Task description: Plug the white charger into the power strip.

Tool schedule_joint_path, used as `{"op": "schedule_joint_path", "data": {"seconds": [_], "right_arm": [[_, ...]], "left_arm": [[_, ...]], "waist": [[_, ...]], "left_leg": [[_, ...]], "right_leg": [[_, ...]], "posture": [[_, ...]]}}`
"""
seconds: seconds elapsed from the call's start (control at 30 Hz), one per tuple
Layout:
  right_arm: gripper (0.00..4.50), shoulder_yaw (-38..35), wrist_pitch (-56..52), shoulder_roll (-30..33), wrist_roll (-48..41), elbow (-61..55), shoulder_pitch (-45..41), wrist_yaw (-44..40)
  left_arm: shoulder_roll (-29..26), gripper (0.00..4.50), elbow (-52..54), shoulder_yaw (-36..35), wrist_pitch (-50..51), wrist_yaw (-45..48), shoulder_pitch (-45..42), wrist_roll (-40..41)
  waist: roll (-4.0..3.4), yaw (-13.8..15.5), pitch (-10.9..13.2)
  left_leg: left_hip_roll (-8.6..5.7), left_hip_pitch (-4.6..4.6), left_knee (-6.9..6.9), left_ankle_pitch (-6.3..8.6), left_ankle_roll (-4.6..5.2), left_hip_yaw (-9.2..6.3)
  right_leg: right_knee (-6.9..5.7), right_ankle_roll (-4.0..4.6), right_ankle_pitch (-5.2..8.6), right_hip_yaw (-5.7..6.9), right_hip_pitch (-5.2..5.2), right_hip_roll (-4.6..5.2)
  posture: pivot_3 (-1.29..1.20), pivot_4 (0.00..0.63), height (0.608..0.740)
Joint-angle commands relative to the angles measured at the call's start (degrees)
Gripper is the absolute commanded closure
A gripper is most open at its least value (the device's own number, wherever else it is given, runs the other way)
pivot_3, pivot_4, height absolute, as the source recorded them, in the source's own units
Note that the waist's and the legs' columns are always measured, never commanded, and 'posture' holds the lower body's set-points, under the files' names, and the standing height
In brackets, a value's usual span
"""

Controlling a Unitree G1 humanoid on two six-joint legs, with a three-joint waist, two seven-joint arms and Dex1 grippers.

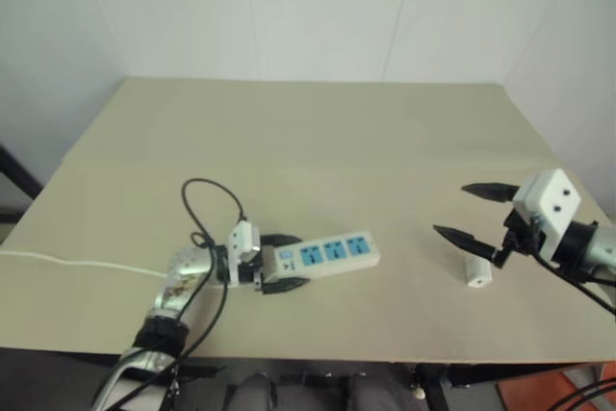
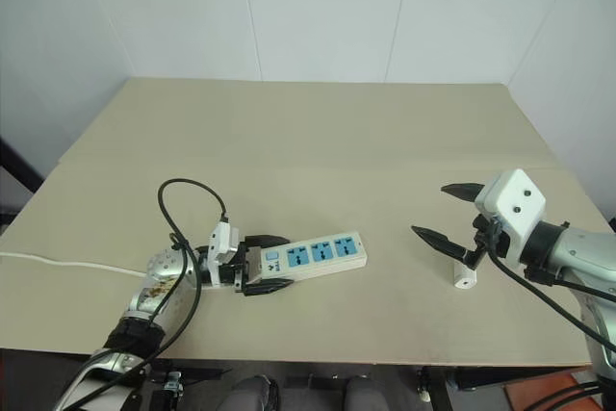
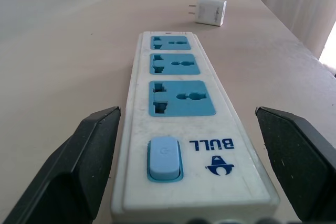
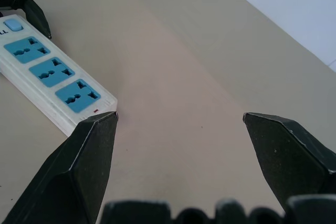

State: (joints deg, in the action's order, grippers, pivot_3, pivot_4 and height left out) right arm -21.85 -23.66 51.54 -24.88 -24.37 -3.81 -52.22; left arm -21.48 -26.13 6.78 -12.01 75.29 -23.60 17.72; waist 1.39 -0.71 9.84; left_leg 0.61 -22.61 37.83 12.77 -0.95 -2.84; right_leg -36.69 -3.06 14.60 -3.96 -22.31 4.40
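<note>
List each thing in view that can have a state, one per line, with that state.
Power strip: flat on the table, all three sockets empty, switch end between the left fingers.
Charger: lying on the table, unplugged, apart from the strip.
Left end effector: open, straddling the strip's switch end.
Right end effector: open, holding nothing, above the charger.

L arm (image 2: 159, 288) – silver, blk cable loop | R gripper (image 2: 449, 215) – white boxy housing, blk pointed fingers

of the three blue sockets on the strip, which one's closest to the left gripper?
The blue socket right beside the blue switch on the long white power strip; the other two lie further along, toward the small white charger.
</note>
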Motion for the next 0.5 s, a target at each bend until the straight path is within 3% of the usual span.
{"op": "schedule_joint_path", "data": {"seconds": [0.03, 0.5], "right_arm": [[0.0, -2.29, 0.28, 0.62, -1.2, -1.96, -0.5, 0.4], [0.0, -1.64, 0.29, 0.83, -1.84, -1.81, -1.59, 0.27]], "left_arm": [[-0.16, 0.04, -2.57, 0.04, -2.07, 0.21, 0.73, -1.38], [-0.41, 0.04, -3.24, 1.99, -3.61, 0.81, 2.47, -3.83]], "waist": [[-0.02, -0.03, -0.01], [-0.04, -0.15, -0.03]], "left_leg": [[0.0, 0.01, 0.0, 0.0, 0.0, 0.0], [0.01, 0.01, 0.0, 0.0, 0.0, 0.0]], "right_leg": [[0.0, 0.0, 0.0, 0.0, 0.01, 0.0], [0.0, 0.0, 0.0, 0.0, 0.0, 0.0]], "posture": [[0.0, 0.15, 0.74], [0.0, 0.15, 0.74]]}}
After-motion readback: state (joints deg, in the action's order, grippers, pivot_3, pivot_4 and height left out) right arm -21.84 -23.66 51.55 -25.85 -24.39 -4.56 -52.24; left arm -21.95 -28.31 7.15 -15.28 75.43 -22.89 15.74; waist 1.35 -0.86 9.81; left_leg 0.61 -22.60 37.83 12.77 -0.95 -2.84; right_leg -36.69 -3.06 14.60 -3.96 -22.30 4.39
